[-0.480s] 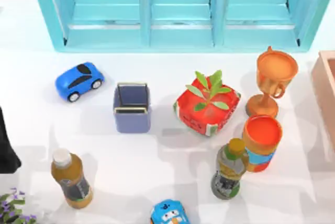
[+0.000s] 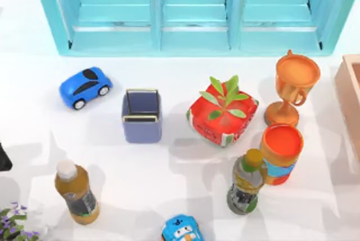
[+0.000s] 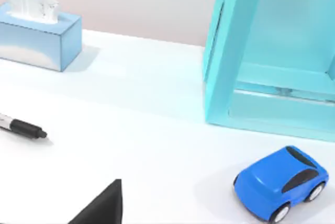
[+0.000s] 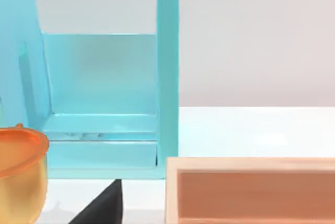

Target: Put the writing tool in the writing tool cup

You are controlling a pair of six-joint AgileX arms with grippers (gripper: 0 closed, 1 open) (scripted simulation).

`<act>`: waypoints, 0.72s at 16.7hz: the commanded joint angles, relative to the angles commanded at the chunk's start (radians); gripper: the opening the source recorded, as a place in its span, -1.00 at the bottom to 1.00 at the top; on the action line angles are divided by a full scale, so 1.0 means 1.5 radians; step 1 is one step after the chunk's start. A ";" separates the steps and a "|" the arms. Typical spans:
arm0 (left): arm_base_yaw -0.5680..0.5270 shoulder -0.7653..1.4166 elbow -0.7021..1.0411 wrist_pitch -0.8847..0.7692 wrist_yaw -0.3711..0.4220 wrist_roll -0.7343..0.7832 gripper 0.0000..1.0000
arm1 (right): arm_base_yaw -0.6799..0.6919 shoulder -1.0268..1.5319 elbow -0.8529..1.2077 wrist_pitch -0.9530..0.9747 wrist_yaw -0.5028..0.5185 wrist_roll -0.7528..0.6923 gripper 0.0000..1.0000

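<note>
The writing tool, a pen with a black cap and a pale barrel, lies flat on the white table in the left wrist view, apart from everything else. The writing tool cup is a small square slate-blue holder with a thin metallic rim, standing upright at centre-left between the toy car and the red box. A dark part of my left gripper shows at the table's far left edge, and also low in its wrist view as my left gripper. A dark part of my right gripper sits low in the right wrist view.
A teal shelf unit runs along the back. Around the cup stand a blue toy car, a red box with a plant, an orange trophy, an orange can, two bottles, and a wooden box. A tissue box sits far off.
The dark shape of my left arm has drawn back towards the left edge of the top view and shows much smaller. Nothing on the table has moved.
</note>
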State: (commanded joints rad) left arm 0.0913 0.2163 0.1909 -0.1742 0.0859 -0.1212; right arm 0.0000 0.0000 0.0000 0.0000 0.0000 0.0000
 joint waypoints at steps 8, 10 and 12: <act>0.137 0.516 0.467 -0.244 0.147 -0.182 1.00 | 0.000 0.000 0.000 0.000 0.000 0.000 1.00; 0.172 0.672 0.602 -0.294 0.175 -0.225 1.00 | 0.000 0.000 0.000 0.000 0.000 0.000 1.00; 0.205 0.824 0.733 -0.337 0.197 -0.265 1.00 | 0.000 0.000 0.000 0.000 0.000 0.000 1.00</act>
State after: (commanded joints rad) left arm 0.3985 1.4519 1.2909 -0.6795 0.3814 -0.5190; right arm 0.0000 0.0000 0.0000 0.0000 0.0000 0.0000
